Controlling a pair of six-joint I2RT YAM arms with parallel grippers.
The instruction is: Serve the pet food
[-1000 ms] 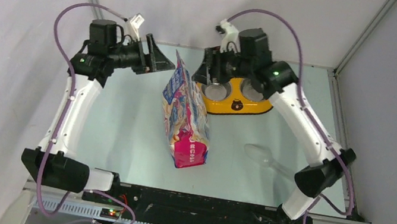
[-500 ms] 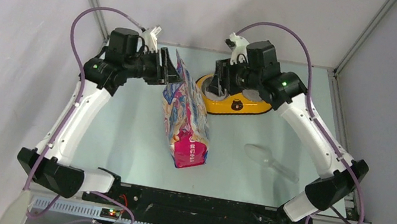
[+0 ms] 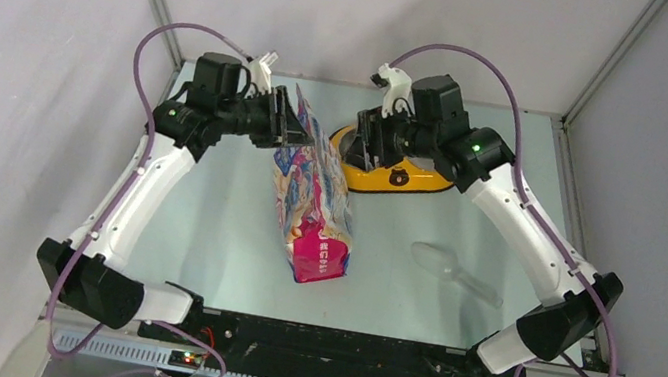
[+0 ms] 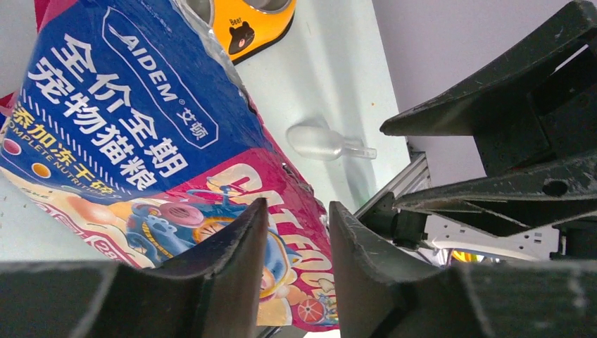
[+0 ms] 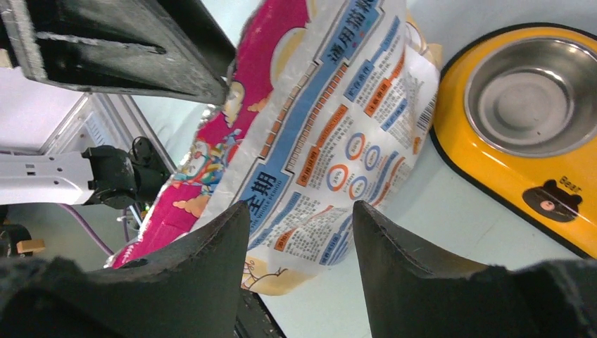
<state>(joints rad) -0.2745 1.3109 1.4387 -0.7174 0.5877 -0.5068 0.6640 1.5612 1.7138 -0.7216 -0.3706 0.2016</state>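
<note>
Over the last second the left arm closed on the bag (image 3: 314, 195) top. Left gripper (image 4: 297, 211) and right gripper (image 5: 301, 211) were partly open, empty. Kibble unseen, presumably bagged; bowl (image 5: 493, 172) unfilled. Opening judged next.

Cat food bag (image 3: 313, 200) blocks mid-table; open table (image 3: 204, 219) left; yellow bowl (image 3: 403, 177), scoop (image 3: 449, 268) crowd the right.

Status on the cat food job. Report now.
Both partly open, empty: left gripper and right gripper flank the cat food bag. Bag ungripped, no kibble showing. Visible bowl cup empty. Nothing blocking; scoop lies off right.
</note>
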